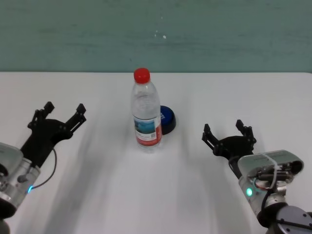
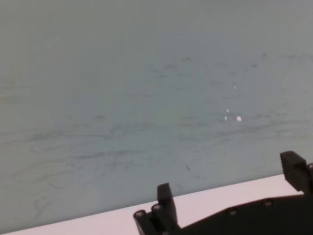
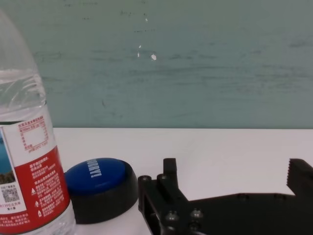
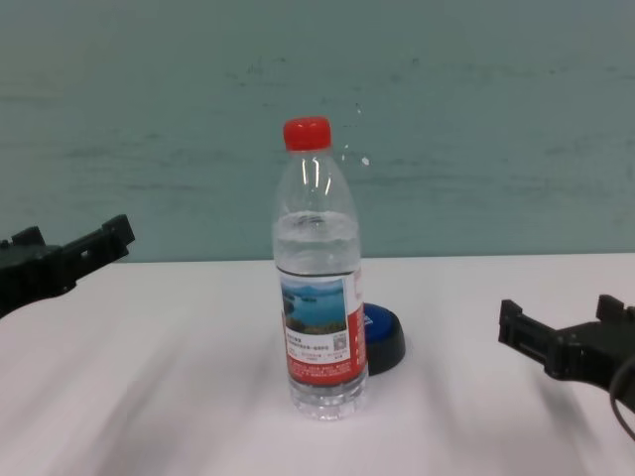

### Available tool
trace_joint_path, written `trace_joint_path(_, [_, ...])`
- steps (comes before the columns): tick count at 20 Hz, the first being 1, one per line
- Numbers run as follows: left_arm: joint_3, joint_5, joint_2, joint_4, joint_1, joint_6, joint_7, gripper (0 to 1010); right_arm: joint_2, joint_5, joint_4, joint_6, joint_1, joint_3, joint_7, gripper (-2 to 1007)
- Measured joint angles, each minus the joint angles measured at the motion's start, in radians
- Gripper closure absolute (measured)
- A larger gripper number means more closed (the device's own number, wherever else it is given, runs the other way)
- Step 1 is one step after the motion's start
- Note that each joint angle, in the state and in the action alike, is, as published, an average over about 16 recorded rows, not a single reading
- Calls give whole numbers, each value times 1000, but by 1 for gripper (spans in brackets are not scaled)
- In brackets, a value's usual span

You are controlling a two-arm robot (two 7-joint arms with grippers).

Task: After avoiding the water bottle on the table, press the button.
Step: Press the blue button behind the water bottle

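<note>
Starting at the robot's left, the left gripper (image 1: 57,112) hovers over the table (image 1: 97,195) well apart from everything, its jaws spread wide and holding nothing; it is on the move, and it seems to be the arm at work in this step. Near the middle stands the water bottle (image 1: 146,114), upright, red cap on, its label facing the robot. Just behind it and a little to the right sits the button (image 1: 167,119), low, blue-domed on a black base — from the head view the bottle covers part of it, and whether the two touch cannot be told. Further right, the right gripper (image 1: 228,134) hangs low over the table with its jaws open and empty; its wrist view shows the button's dome unobstructed, with the bottle at the button's far side from it. Judging from this, the reach is already under way with the left arm, but the right arm is the better one for it, since its path to the button runs clear of the bottle. To do it well, the gripper should come in from the right and from above — staying on the button's right side — and press straight down on the dome; a sideways sweep could tip the tall bottle.
</note>
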Motion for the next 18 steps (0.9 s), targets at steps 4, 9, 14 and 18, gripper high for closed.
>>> trace_joint_path(4, [3,-2,-1,-23,23,-1,3,0,0,0,0,0,0,0,0,1])
trace_joint_path(9, [12,1,-3,-42,43,-4,5,0,0,0,0,0,0,0,0,1])
trace_joint_path(14, [21,7,-3,-56,59,-5,6,0,0,0,0,0,0,0,0,1])
trace_joint_path(18, [27,11,-4,-64,68,-5,6,0,0,0,0,0,0,0,0,1])
